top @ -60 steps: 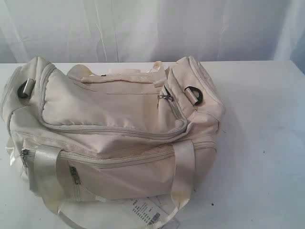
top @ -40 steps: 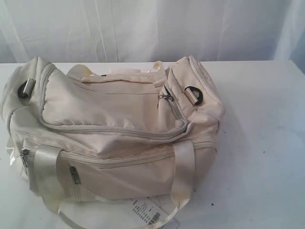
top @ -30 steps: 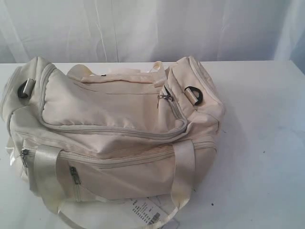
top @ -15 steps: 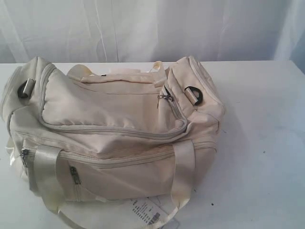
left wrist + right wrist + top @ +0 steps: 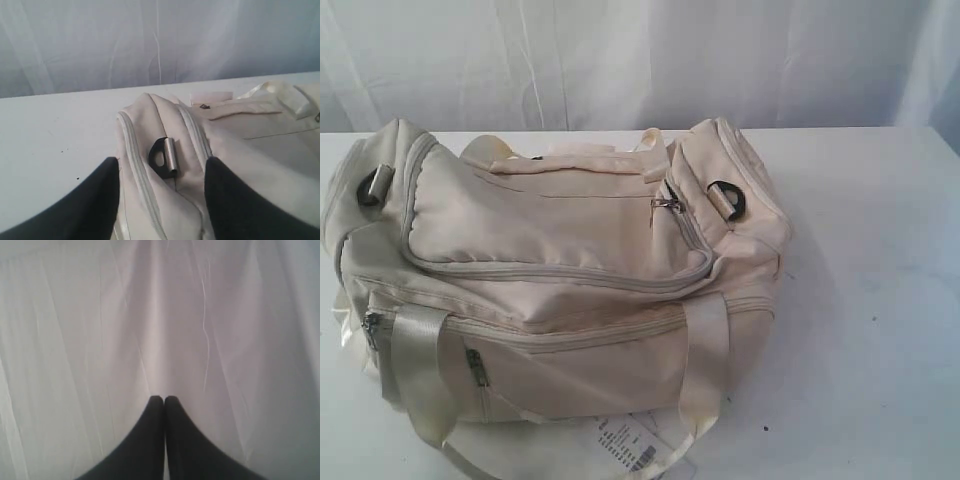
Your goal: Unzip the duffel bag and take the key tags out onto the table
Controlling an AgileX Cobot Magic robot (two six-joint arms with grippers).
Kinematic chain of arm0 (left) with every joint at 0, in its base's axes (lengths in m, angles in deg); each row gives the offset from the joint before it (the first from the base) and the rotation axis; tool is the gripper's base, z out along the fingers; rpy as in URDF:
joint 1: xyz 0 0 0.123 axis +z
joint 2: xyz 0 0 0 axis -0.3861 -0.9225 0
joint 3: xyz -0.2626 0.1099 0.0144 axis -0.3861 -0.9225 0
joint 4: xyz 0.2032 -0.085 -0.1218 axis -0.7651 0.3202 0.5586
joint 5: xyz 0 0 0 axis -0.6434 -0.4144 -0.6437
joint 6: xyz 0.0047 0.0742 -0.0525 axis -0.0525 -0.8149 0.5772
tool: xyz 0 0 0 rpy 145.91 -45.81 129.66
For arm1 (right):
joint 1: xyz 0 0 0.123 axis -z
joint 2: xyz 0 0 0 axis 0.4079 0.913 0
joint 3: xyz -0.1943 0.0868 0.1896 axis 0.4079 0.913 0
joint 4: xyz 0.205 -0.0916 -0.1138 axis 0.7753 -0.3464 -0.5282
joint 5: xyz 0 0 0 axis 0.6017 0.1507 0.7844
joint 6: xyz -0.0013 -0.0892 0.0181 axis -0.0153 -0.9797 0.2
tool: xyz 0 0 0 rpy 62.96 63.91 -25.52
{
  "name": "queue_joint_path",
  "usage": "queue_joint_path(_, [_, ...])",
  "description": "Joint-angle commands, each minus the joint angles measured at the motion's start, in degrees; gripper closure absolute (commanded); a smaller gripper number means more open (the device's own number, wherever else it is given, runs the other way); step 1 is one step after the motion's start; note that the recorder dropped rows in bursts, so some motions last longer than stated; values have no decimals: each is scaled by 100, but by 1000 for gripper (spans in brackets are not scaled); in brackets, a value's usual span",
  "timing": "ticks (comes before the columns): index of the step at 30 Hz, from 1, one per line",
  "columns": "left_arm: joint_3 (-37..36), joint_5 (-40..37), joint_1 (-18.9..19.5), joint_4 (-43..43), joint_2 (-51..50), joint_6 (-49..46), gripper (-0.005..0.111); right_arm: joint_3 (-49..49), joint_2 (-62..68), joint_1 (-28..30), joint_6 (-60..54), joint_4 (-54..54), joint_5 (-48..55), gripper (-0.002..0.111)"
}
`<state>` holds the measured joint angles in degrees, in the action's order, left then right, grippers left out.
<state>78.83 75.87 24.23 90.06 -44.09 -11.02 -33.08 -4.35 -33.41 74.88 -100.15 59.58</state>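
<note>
**Fig. 1.** Zipped duffel bag (image 5: pixel 560 280) at 9 o'clock on the table (image 5: pixel 865 300); key tags unseen. Left gripper (image 5: pixel 161 172), fingers apart, faces its D-ring (image 5: pixel 165 156); right gripper (image 5: pixel 164 401), fingers together. Steady that end, then draw the 2 o'clock zipper tab (image 5: pixel 667 205).

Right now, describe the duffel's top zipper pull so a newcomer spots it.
The cream duffel bag sits on the white table. On its top panel, just left of the right end's dark D-ring, hangs a metal zipper pull. The other two pulls sit low on the front, beside the left strap.
</note>
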Motion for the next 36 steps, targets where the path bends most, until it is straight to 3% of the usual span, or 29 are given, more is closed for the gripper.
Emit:
queue_joint_path(1, [354,77,-23,4,-823,-204,51,-558,1674,-60,841,-1053,79,108])
queue_joint_path(6, [383,2,-23,-50,-1290,-204,51,-715,3327,-202,2302,-2483,-577,108])
queue_joint_path(9, [383,-29,-23,-65,-1322,-204,51,-715,4040,-202,2336,-2966,-1393,108])
queue_joint_path(18, [383,4,-23,-79,-1322,-440,52,-715,5006,-202,2592,-3013,-1974,108])
queue_joint_path(20, [383,13,-23,-125,-1322,-663,61,-715,5006,-202,2592,-3013,-2045,108])
queue_joint_path(26, [383,-310,-23,-193,-1403,-922,106,-715,4995,-202,2592,-3013,-2282,108])
queue_joint_path(36, [383,134,-23,452,-2187,-907,107,-715,4995,-202,2592,-2963,-2369,108])
